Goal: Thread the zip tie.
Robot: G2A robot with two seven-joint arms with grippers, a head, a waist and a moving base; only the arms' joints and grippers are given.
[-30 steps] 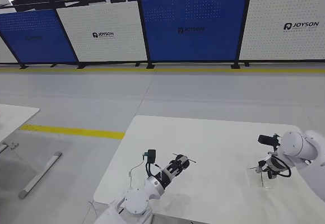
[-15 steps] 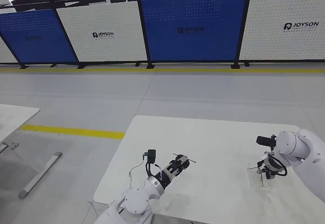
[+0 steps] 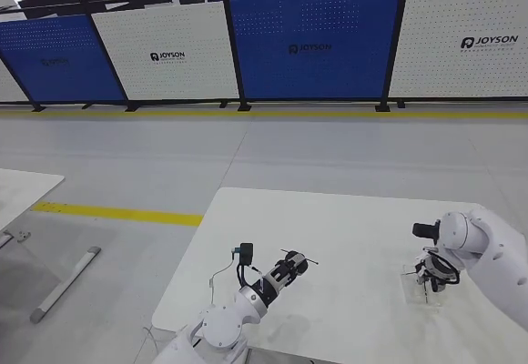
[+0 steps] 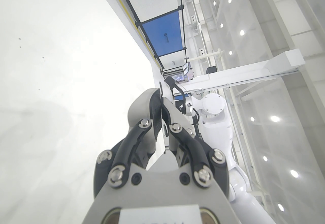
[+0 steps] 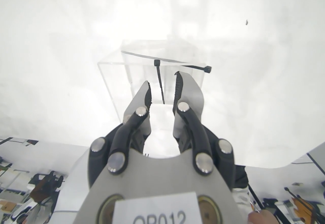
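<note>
Right gripper (image 5: 162, 78): held half open above a clear box (image 5: 111, 82) on the table (image 3: 337, 227), nothing gripped. Two zip ties (image 5: 159, 80) are lodged at the box rim, one hanging down inside. Left gripper (image 4: 160, 98): closed on a third zip tie (image 4: 160, 86), found well apart from the box.

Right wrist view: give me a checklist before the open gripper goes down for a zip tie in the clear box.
1. Right gripper open: ok.
2. Upright zip tie centred ahead of it: ok.
3. Clear box standing upright: ok.
4. Way down free: not ok, another zip tie lies across the rim.
5. Left gripper shut on held zip tie: ok.
6. Low enough to grip: cannot tell.
</note>
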